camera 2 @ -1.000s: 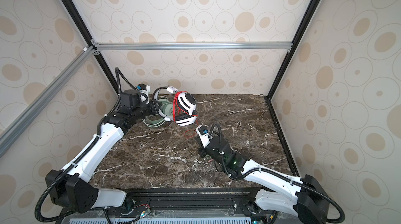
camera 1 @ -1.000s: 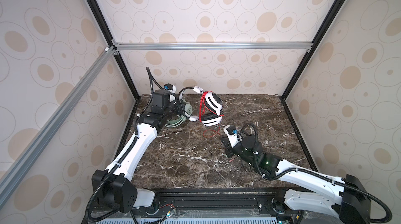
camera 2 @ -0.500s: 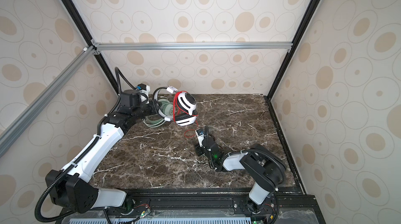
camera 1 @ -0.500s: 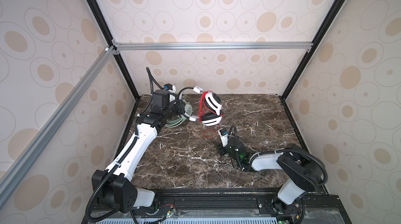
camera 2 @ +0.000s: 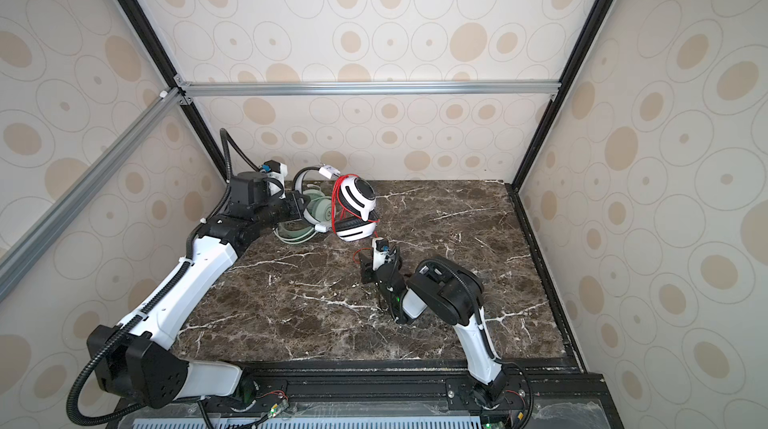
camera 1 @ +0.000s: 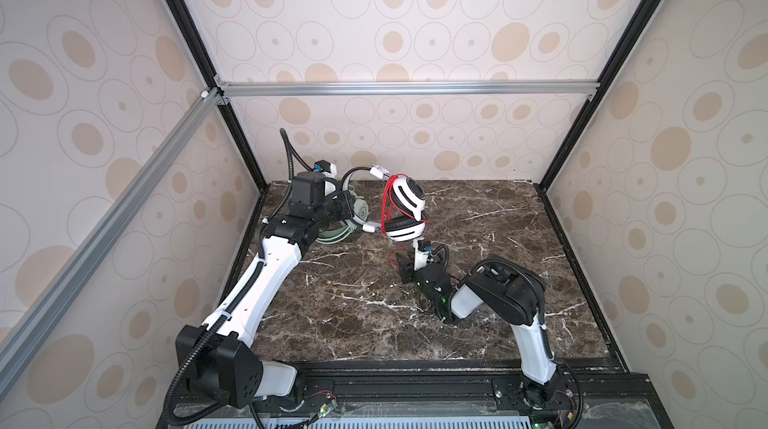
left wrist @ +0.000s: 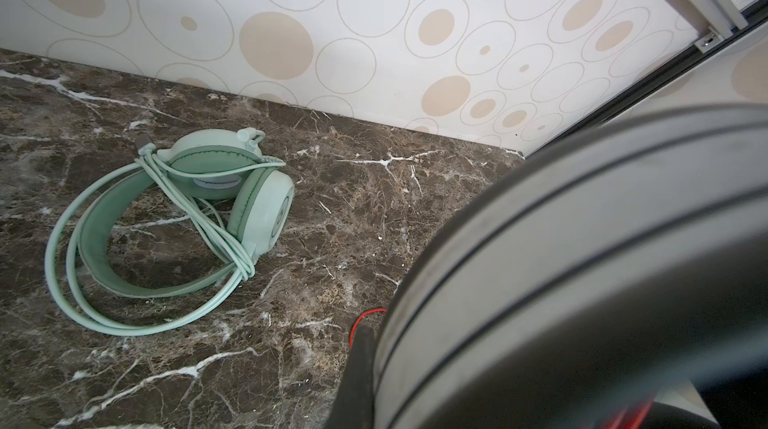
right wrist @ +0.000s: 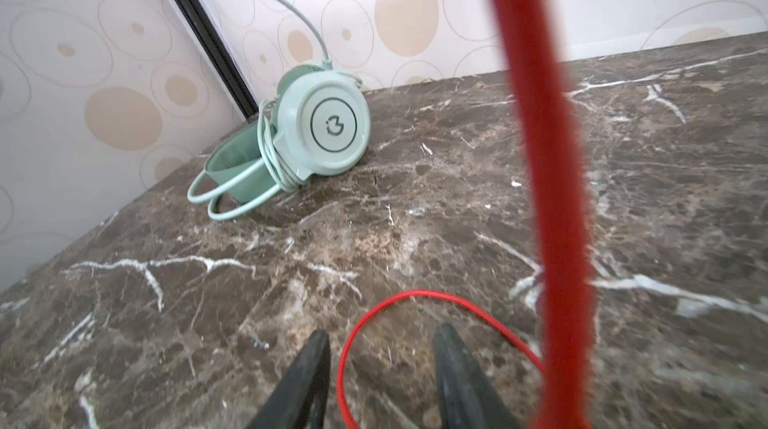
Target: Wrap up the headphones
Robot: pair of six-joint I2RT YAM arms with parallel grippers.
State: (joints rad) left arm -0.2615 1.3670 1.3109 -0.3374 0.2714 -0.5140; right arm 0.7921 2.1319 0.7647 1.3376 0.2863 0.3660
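Observation:
My left gripper [camera 1: 344, 207] is shut on the headband of the white-and-black headphones [camera 1: 409, 198], holding them off the table; both top views show this. Their thin red cable [camera 1: 387, 203] is looped round the earcups and trails down to a loop on the marble [right wrist: 409, 294]. In the left wrist view the headband [left wrist: 582, 260] fills the side beside one black finger [left wrist: 358, 368]. My right gripper [right wrist: 380, 350] is open low over the table, with the red loop lying between its fingers. The mint-green headphones [left wrist: 174, 215] lie flat, their cable bundled round them.
The mint-green headphones [camera 1: 332, 233] lie near the back left corner, close under my left forearm. A black frame post [camera 1: 245, 144] and the patterned walls close in the dark marble table [camera 1: 519, 240]. A blurred stretch of red cable [right wrist: 540, 156] hangs close before the right wrist camera.
My right arm has folded, its elbow raised, and its gripper has shifted a little left toward the red cable loop with its jaws wider. The left arm and the held headphones have not moved.

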